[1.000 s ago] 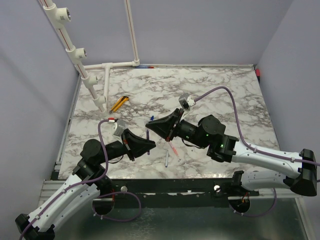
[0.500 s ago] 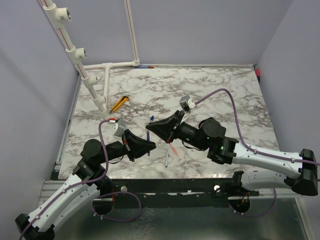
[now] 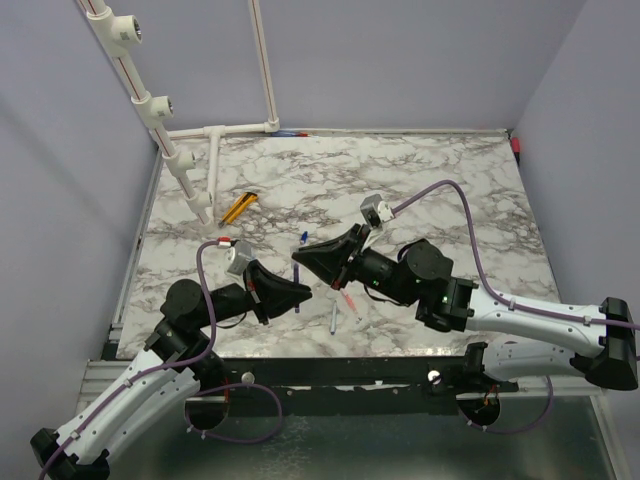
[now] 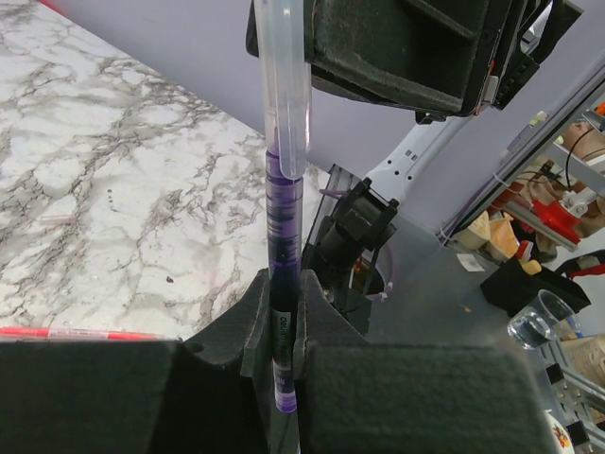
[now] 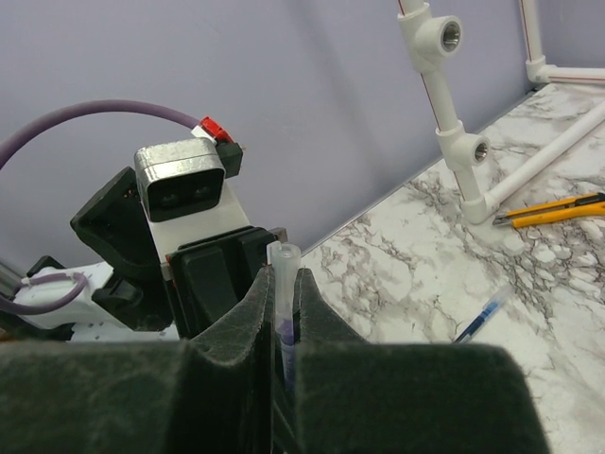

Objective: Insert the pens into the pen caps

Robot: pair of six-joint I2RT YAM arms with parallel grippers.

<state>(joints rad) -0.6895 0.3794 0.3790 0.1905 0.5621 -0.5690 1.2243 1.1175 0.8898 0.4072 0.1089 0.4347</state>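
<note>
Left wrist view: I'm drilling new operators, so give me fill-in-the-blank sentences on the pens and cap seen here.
The dark pen is held by the ____. The clear cap over its tip is held by the ____. Flat on the table in this view lies the ____.
Missing: left pincer; right pincer; red pen.

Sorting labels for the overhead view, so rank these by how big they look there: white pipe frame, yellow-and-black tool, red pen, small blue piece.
1. White pipe frame, by far.
2. Yellow-and-black tool.
3. Red pen, partly hidden by the right arm, so its rank against the tool is unsure.
4. Small blue piece, tiniest.
</note>
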